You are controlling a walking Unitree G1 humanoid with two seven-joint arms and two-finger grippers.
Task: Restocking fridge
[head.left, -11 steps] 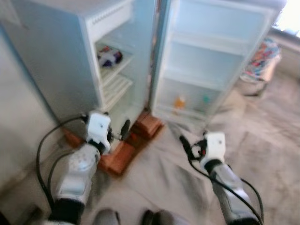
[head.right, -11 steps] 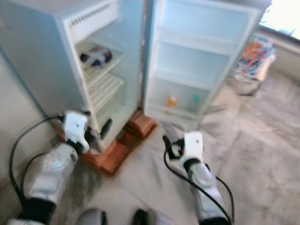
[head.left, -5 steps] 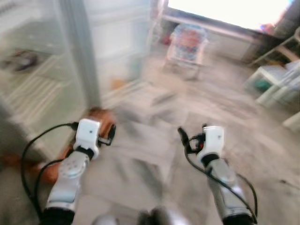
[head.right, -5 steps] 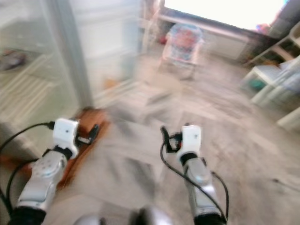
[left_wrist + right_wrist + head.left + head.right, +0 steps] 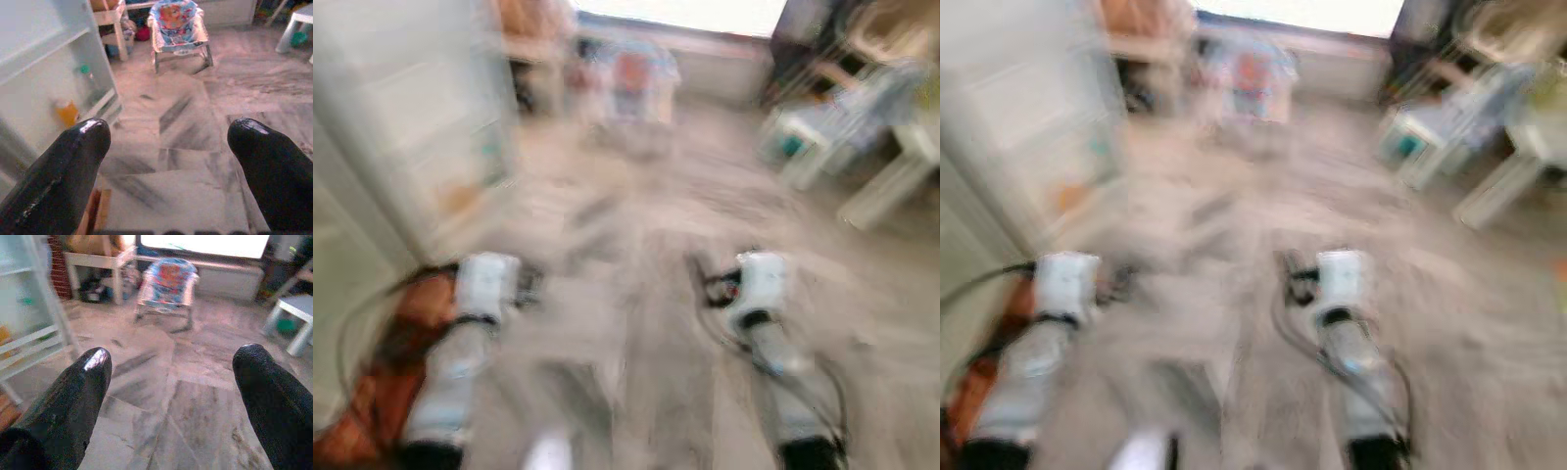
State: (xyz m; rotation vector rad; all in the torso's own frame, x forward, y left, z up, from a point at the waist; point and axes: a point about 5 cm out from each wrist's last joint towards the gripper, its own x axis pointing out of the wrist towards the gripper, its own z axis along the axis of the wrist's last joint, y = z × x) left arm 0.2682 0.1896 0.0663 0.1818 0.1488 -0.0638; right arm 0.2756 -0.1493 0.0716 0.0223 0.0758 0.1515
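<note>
While both arms ride low and empty-handed, the step in hand looks like walking/turning to fetch stock, so best keep the turn slow enough for the head views to sharpen, since they're badly smeared w/ motion blur. Left tool [image 5: 166, 161] has its fingers spread wide apart, nothing between them; right tool [image 5: 171, 396] likewise spread apart and empty. Fridge door [image 5: 44, 73] stands off to the robot's left, its lower shelf carrying an orange bottle [image 5: 66, 111] and a green-capped bottle [image 5: 87, 73]. Ahead lies bare marbled floor [image 5: 186, 127], then a baby bouncer [image 5: 168, 281] near the far wall, a small white desk [image 5: 93, 259] beside it and a white stool [image 5: 293, 316] to the right. Orange bricks [image 5: 386, 343] sit close by the left arm, a likely trip point; no stock item can be made out yet
</note>
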